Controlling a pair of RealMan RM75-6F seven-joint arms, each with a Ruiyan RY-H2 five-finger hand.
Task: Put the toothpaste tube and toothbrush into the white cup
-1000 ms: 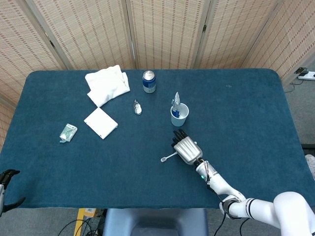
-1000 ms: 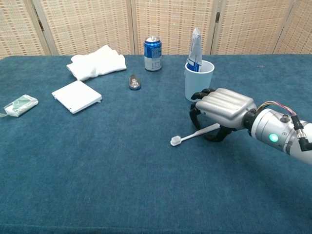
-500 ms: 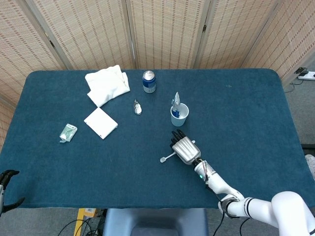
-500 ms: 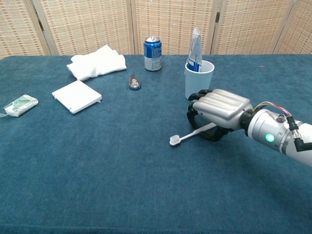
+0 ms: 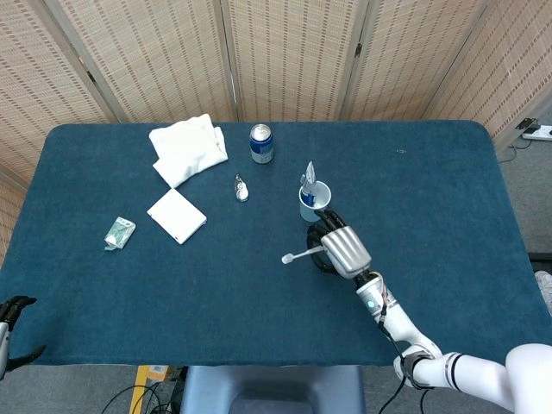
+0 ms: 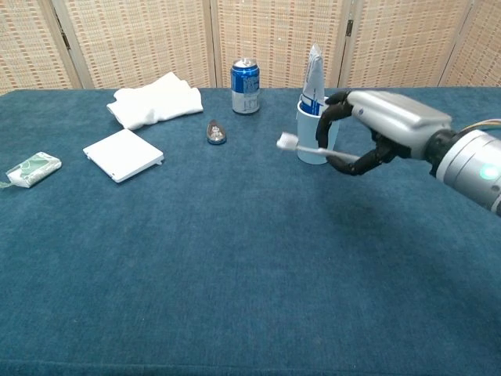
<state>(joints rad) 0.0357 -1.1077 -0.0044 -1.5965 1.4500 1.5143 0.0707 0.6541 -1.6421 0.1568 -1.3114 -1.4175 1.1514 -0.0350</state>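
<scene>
My right hand (image 6: 383, 125) (image 5: 338, 247) grips a white toothbrush (image 6: 307, 146) (image 5: 299, 254) and holds it in the air, lying nearly level with its head pointing left. Hand and brush hover just in front of the white cup (image 6: 312, 146) (image 5: 313, 207), which stands upright at mid-table. The toothpaste tube (image 6: 313, 78) (image 5: 308, 180) stands in the cup, its crimped end sticking up above the rim. My left hand (image 5: 10, 328) is held up above the table's near-left edge with its fingers apart, holding nothing.
A blue soda can (image 6: 245, 85) stands behind the cup to the left. A small metallic object (image 6: 214, 131), a flat white box (image 6: 122, 153), a folded white cloth (image 6: 155, 99) and a green-white packet (image 6: 33, 168) lie across the left half of the blue tabletop (image 6: 235, 266).
My right hand has lifted the toothbrush off the table and carried it up and toward the cup. The left hand has stayed where it was.
</scene>
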